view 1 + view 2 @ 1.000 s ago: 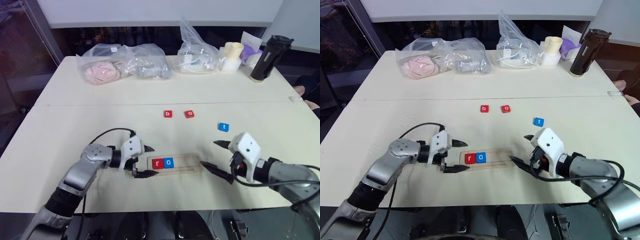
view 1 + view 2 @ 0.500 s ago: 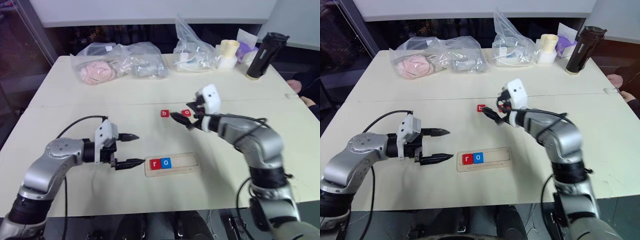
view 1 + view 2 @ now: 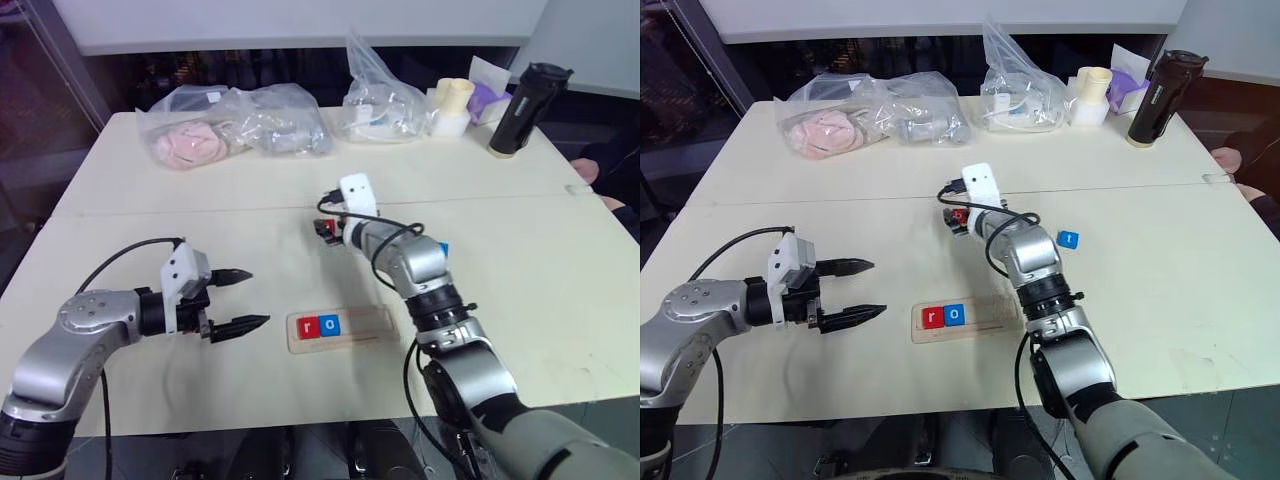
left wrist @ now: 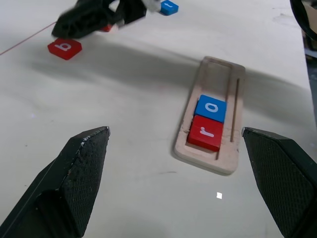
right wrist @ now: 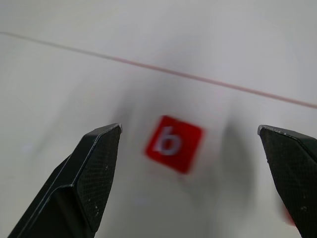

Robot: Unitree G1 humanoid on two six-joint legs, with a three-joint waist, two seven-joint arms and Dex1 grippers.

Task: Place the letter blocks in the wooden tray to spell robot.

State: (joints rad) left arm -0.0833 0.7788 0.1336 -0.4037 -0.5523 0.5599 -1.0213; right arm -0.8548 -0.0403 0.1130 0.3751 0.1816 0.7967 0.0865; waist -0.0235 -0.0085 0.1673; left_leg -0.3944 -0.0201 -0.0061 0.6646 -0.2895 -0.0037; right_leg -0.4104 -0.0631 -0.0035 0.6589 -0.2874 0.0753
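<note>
Left wrist view shows the wooden tray (image 4: 213, 124) lying on the pale table (image 4: 124, 188) with a red r block (image 4: 204, 133) at its near end and a blue o block (image 4: 211, 107) touching it in the slot; the rest of the slot is bare. Beyond it the red b block (image 4: 65, 47) lies flat on the table, with the right gripper (image 4: 96, 17) just above and beside it. From the head camera, the right gripper (image 3: 954, 216) reaches across the middle of the table with its jaws spread wide, and in its own wrist view the b block (image 5: 173, 143) sits between the two fingers, not touched by either. A second red block seems to lie under that gripper, though it is mostly hidden. The blue t block (image 3: 1068, 239) rests apart, to the right of the arm. The left gripper (image 3: 852, 290) hovers left of the tray, jaws wide and holding nothing.
</note>
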